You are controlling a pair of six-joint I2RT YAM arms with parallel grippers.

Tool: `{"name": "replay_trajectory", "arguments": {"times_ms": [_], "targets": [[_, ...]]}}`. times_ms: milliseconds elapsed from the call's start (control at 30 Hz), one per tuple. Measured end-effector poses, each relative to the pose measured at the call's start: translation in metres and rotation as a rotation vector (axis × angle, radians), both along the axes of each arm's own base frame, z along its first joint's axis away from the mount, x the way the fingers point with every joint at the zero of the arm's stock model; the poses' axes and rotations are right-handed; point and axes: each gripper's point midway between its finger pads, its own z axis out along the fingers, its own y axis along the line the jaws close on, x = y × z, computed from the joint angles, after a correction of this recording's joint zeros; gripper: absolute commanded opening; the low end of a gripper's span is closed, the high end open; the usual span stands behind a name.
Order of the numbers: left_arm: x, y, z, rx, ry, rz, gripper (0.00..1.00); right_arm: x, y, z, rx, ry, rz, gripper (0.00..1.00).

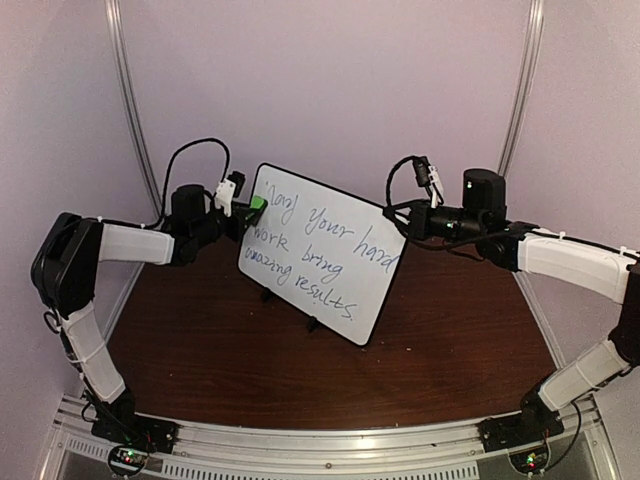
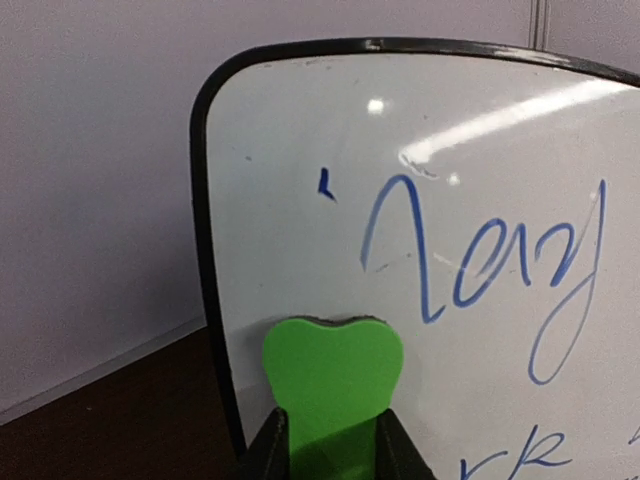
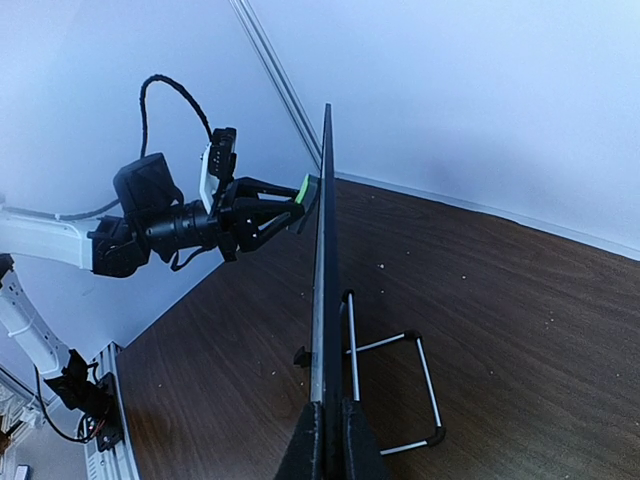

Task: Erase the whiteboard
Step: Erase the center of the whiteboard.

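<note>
The whiteboard [image 1: 322, 252] stands tilted on the brown table, covered in blue handwriting. My left gripper [image 1: 247, 211] is shut on a green heart-shaped eraser [image 1: 257, 205], whose felt edge presses against the board's upper left corner. In the left wrist view the eraser [image 2: 333, 375] sits between the jaws of the left gripper [image 2: 333, 452], just below and left of the first word on the whiteboard [image 2: 470, 160]. My right gripper [image 1: 398, 223] is shut on the board's right edge. The right wrist view shows the whiteboard [image 3: 325, 250] edge-on, clamped in the right gripper [image 3: 333, 445].
A wire stand [image 3: 400, 370] props the board from behind, with small black feet on the table [image 1: 200, 340]. Pale walls close in on the left, back and right. The left arm [image 3: 160, 225] reaches in from the far side in the right wrist view.
</note>
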Motion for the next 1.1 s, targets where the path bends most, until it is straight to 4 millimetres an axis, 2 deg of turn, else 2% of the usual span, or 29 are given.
{"name": "replay_trajectory", "arguments": {"times_ms": [167, 233, 400, 600, 867, 967, 1100], "targets": [[0.017, -0.004, 0.042, -0.006, -0.087, 0.016, 0.18, -0.003, 0.002, 0.001, -0.006, -0.013, 0.012, 0.0], [0.021, -0.004, 0.052, -0.007, -0.115, 0.019, 0.17, -0.003, 0.003, 0.001, -0.008, -0.018, 0.016, 0.0], [0.021, -0.005, 0.038, -0.015, -0.107, 0.015, 0.17, -0.002, 0.002, 0.0, -0.013, -0.013, 0.007, 0.0], [0.004, -0.001, -0.008, -0.021, -0.01, -0.001, 0.17, -0.001, 0.001, -0.001, -0.011, 0.006, -0.01, 0.0], [0.005, -0.003, -0.009, -0.033, 0.023, -0.031, 0.18, 0.0, 0.0, -0.002, -0.011, 0.012, -0.016, 0.0], [0.014, -0.011, 0.006, -0.042, 0.02, -0.059, 0.18, 0.001, -0.001, -0.003, -0.013, 0.016, -0.024, 0.0], [0.029, -0.023, 0.049, -0.057, -0.037, -0.081, 0.18, 0.0, 0.0, -0.003, -0.015, 0.012, -0.017, 0.0]]}}
